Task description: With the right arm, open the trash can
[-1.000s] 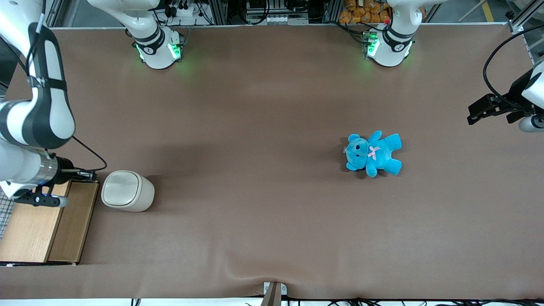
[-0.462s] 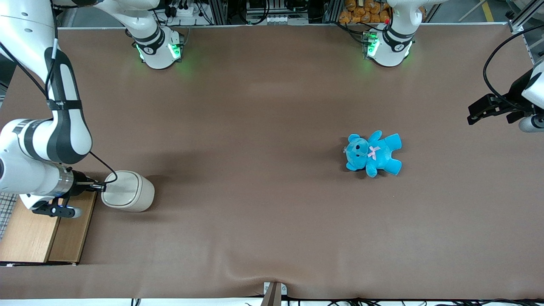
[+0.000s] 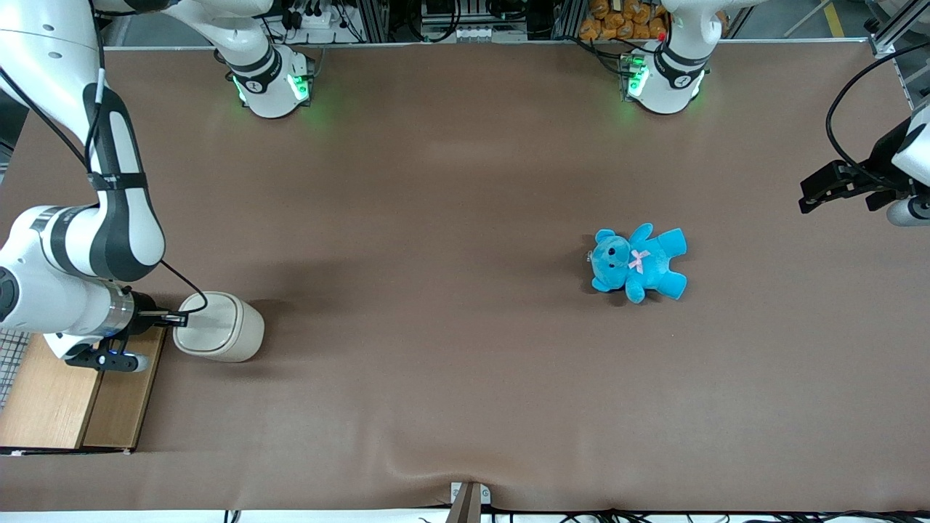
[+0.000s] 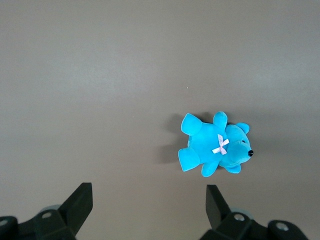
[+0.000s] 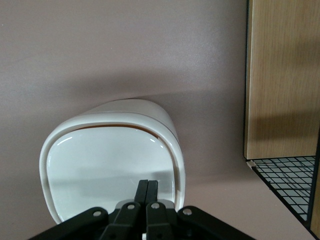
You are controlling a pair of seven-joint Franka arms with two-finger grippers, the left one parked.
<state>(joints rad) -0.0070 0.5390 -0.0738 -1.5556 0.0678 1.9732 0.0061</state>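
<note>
- Gripper point(image 3: 174, 318) point(image 5: 147, 192): black two-finger type, fingers pressed together with no gap between them, tips resting at the edge of the trash can's lid on the side toward the wooden-topped box.
- Right arm point(image 3: 80, 247): white with black bands and a silver wrist ring; wrist held low over the wooden-topped box, thin black cable looping down to the gripper.
- Trash can point(image 3: 219, 326) point(image 5: 112, 160): small cream-white bin with a paler lid; stands on the table at the working arm's end, just beside the wooden-topped box. The lid edge away from the gripper is raised slightly, showing a thin dark gap under it in the wrist view.
- Wooden-topped box point(image 3: 73, 396) point(image 5: 282, 75): light wood top, wire mesh at one side.
- Table point(image 3: 450, 181): brown covering.
- Teddy bear point(image 3: 638, 261) point(image 4: 215, 147): blue, pink bow, lying well apart from the trash can, toward the parked arm's end.
</note>
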